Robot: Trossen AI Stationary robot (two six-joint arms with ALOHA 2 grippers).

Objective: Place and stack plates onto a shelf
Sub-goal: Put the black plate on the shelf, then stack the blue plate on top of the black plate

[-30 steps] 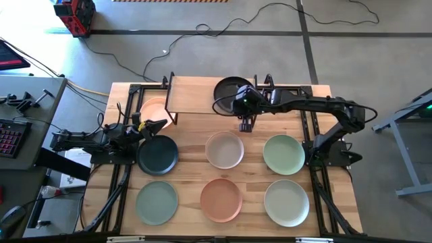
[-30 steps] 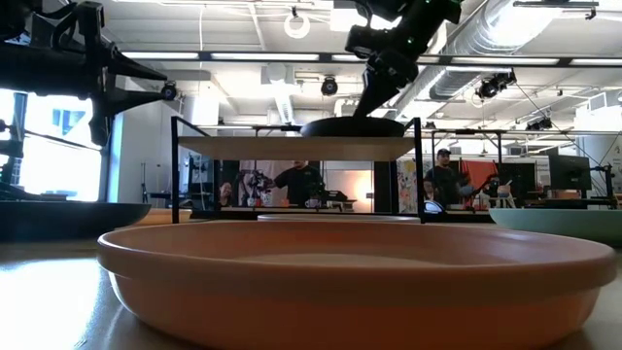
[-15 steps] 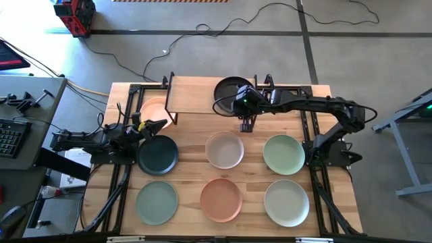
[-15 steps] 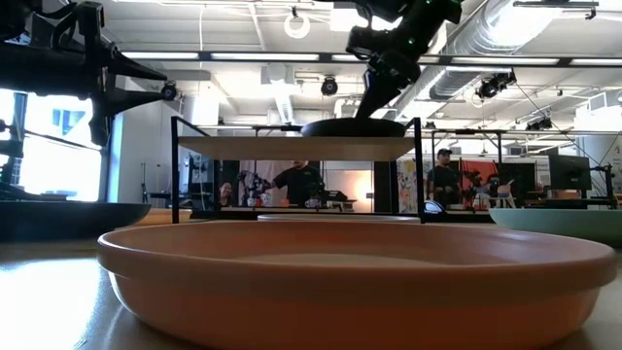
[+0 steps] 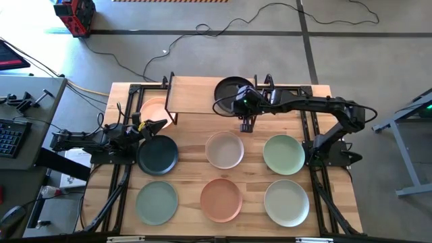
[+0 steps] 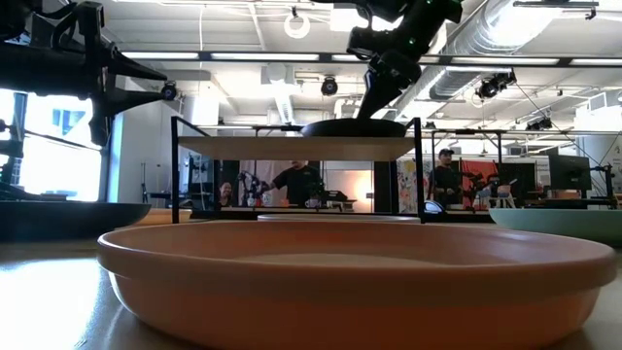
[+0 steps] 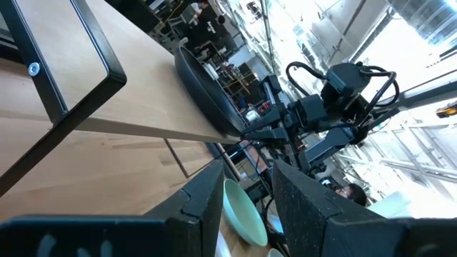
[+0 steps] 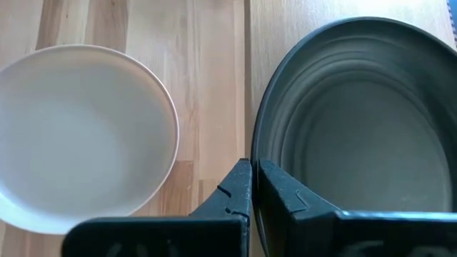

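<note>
While nothing has shifted across the last second, the scene is held mid-placement. Nearest the low camera sits the terracotta plate (image 6: 350,277) on the table (image 5: 185,131), with sage (image 5: 156,202), whitish (image 5: 286,202), dark teal (image 5: 157,154), pale (image 5: 224,149) and green (image 5: 283,153) plates around it. Farther back, the left tool (image 5: 143,126) waits with fingers apart beside a peach plate (image 5: 153,108). Farthest, the right tool (image 8: 250,187) stays pinched on the rim of the black plate (image 5: 228,91), which rests on the shelf (image 5: 196,101). Release looks next; seven plates remain.
</note>
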